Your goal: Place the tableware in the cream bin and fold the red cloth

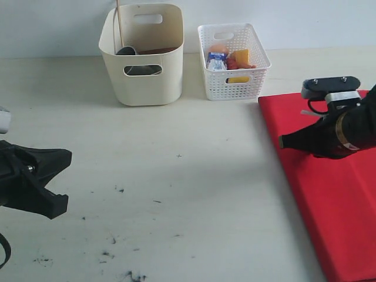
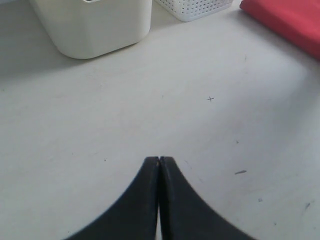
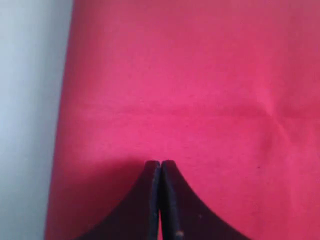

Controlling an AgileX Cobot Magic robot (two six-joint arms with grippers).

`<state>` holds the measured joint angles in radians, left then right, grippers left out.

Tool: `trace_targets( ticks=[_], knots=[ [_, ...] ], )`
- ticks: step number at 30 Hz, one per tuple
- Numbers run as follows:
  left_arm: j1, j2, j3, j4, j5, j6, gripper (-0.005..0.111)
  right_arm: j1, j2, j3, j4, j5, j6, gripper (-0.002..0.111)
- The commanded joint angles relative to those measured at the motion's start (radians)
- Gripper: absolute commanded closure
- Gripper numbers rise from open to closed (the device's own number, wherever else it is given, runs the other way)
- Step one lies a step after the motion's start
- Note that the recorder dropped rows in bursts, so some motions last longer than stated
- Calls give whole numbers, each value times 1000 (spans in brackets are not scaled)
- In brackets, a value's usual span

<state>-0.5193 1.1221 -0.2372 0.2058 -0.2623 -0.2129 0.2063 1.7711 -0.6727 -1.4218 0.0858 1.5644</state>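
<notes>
Right wrist view: right gripper (image 3: pixel 160 162) clenched empty above the red cloth (image 3: pixel 200 75), left gripper (image 2: pixel 160 159) likewise clenched; cloth looks soft, light, best pinched at its edge

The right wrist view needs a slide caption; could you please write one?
Right gripper, jaws shut and empty, over the red cloth near its edge, with pale table beside it.

Matt red cloth (image 1: pixel 332 205), smooth plastic bin (image 1: pixel 144 76)

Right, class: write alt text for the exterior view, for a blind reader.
The shut right gripper hangs over a red cloth on a pale table. Behind stand a cream bin holding tableware and a white basket of food.
</notes>
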Motion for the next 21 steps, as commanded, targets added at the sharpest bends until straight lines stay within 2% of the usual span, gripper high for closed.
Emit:
trace_targets(
  ticks=[1, 5, 12, 14, 17, 21],
  knots=[
    [2, -7, 4, -7, -6, -8, 104, -4, 106, -49, -18, 47, 6, 108],
    [2, -7, 4, -7, -3, -8, 104, -4, 176, -90, -25, 145, 6, 108],
    [2, -7, 4, -7, -3, -8, 104, -4, 168, -155, -46, 181, 17, 108],
    [2, -7, 4, -7, -3, -8, 104, -4, 93, -149, 79, 324, 4, 108],
    [2, -7, 4, -7, -2, -8, 104, -11, 4, -106, 95, 456, -16, 108],
    [2, -7, 4, -7, 53, -8, 104, -128, -15, -28, 97, 430, 88, 108]
  ],
)
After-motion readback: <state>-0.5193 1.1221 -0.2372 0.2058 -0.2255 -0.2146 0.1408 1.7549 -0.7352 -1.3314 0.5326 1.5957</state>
